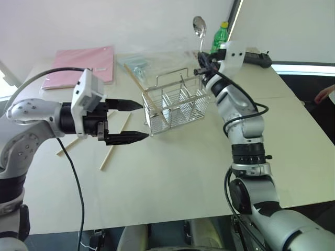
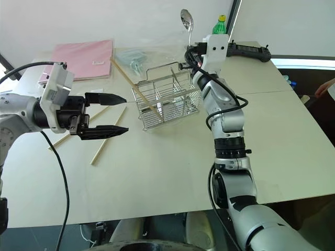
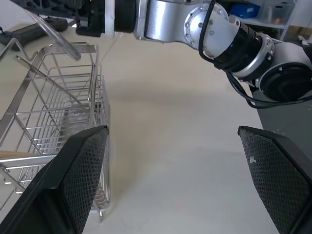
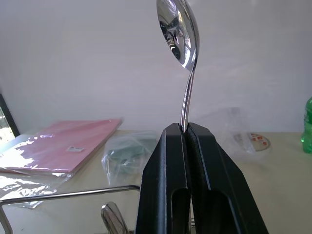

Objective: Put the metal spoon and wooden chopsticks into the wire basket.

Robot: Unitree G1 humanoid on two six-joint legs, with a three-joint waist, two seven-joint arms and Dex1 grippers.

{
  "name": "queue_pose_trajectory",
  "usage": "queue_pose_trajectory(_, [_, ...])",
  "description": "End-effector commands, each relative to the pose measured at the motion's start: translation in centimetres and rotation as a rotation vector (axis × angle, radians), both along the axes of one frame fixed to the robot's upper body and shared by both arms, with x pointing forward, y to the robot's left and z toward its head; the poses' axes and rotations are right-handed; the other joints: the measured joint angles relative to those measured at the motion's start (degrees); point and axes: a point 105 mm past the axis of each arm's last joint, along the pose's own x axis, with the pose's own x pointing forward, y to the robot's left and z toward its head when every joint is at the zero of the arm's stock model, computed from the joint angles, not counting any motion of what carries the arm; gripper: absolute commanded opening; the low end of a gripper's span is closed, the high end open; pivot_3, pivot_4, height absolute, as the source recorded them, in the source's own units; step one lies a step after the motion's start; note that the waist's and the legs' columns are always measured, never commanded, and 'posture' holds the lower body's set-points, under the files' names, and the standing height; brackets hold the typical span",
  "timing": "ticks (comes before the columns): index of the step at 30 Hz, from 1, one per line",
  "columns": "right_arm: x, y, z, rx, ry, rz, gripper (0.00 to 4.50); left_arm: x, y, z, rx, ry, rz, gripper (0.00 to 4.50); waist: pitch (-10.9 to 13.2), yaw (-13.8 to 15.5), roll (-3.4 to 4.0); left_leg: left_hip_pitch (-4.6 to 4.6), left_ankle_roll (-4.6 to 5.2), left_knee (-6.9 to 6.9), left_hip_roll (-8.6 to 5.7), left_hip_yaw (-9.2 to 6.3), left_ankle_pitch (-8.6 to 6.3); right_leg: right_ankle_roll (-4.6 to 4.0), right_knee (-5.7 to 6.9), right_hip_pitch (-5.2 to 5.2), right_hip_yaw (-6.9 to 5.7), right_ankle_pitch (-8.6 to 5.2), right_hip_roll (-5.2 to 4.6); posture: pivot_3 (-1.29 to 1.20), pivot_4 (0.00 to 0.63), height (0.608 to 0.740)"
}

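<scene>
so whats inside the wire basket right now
One wooden chopstick leans in the wire basket, its upper end sticking out past the rim. The metal spoon is not in: the right pincer holds it above. The basket floor is hard to make out through the wires.

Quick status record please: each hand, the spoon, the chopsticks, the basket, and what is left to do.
right hand: shut on the metal spoon, gripped by the handle, bowl upward, held above the far side of the wire basket
left hand: open, holding nothing, beside the basket
wooden chopsticks: one leaning in the basket, two lying flat on the table
basket: upright on the table
other items: pink folder, green bottle
remaining: spoon not yet released; two chopsticks to load
</scene>
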Motion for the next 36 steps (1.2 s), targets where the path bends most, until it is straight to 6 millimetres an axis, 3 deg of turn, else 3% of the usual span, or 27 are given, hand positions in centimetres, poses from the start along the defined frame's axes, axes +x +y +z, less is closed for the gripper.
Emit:
queue_pose_trajectory(1, [-0.9, 0.8, 2.1, 0.006, -0.09, 0.02, 1.92, -0.3, -0.1, 1.1, -0.008, -0.052, -0.01, 4.5, 0.0, 0.0, 0.0, 0.0, 0.0, 0.0, 0.0, -0.01, 0.0, 0.0, 0.0, 0.0, 0.0, 0.0, 0.0, 0.0, 0.15, 0.728])
queue_pose_trajectory(5, [-1.2, 0.3, 1.9, 0.0, -0.089, 0.004, 3.87, 0.0, -0.1, 1.2, -0.011, -0.057, -0.006, 4.5, 0.0, 0.04, 0.0, 0.0, 0.0, 0.01, 0.0, -0.01, 0.0, 0.0, 0.0, 0.0, 0.0, 0.0, 0.0, 0.0, 0.15, 0.728])
queue_pose_trajectory(13, [-2.2, -2.0, 2.6, -0.028, -0.103, -0.035, 3.87, 0.4, -0.2, 1.3, -0.014, -0.065, -0.014, 4.5, 0.0, 0.07, 0.0, 0.0, 0.0, 0.01, 0.0, -0.01, 0.0, 0.0, 0.01, 0.0, -0.01, 0.0, 0.0, 0.0, 0.15, 0.728])
queue_pose_trajectory(19, [-5.3, -3.6, 5.6, -0.058, -0.137, 0.044, 3.87, 1.0, 0.2, 1.5, -0.021, -0.079, 0.009, 4.5, 0.01, 0.16, 0.02, -0.02, 0.0, 0.01, 0.0, -0.01, 0.0, 0.0, -0.01, 0.01, -0.01, 0.0, 0.0, 0.0, 0.15, 0.728])
queue_pose_trajectory(22, [-7.8, -4.3, 6.5, -0.076, -0.094, 0.189, 3.87, 2.0, 1.2, 1.8, -0.037, -0.095, 0.089, 4.5, 0.01, 0.29, 0.02, 0.0, 0.0, 0.01, 0.0, -0.02, 0.0, 0.0, 0.01, 0.01, -0.01, -0.01, 0.0, 0.0, 0.15, 0.728])
queue_pose_trajectory(25, [-10.9, -4.7, 5.2, -0.212, -0.007, 0.336, 3.87, 3.4, 3.1, 2.0, -0.021, -0.109, 0.197, 4.5, 0.0, 0.58, 0.0, -0.01, 0.01, 0.02, 0.01, -0.03, 0.0, -0.01, -0.01, 0.02, -0.02, -0.01, 0.0, 0.0, 0.15, 0.728])
queue_pose_trajectory(32, [-18.1, -4.8, -0.1, -0.502, 0.238, 0.643, 3.87, 5.9, 8.0, 2.1, 0.053, -0.134, 0.357, 4.5, 0.01, 0.33, -0.01, -0.01, 0.18, 0.05, 0.02, 0.07, -0.1, 0.04, -0.14, 0.06, -0.02, -0.06, -0.02, 0.0, 0.15, 0.728])
queue_pose_trajectory(36, [-19.7, -4.7, -2.6, -0.576, 0.333, 0.697, 3.87, 7.6, 10.3, 1.4, 0.101, -0.128, 0.421, 4.5, -0.01, 0.52, -0.07, 0.02, 0.19, 0.12, 0.07, 0.05, -0.11, 0.17, -0.12, 0.07, -0.06, -0.14, 0.02, 0.0, 0.15, 0.728])
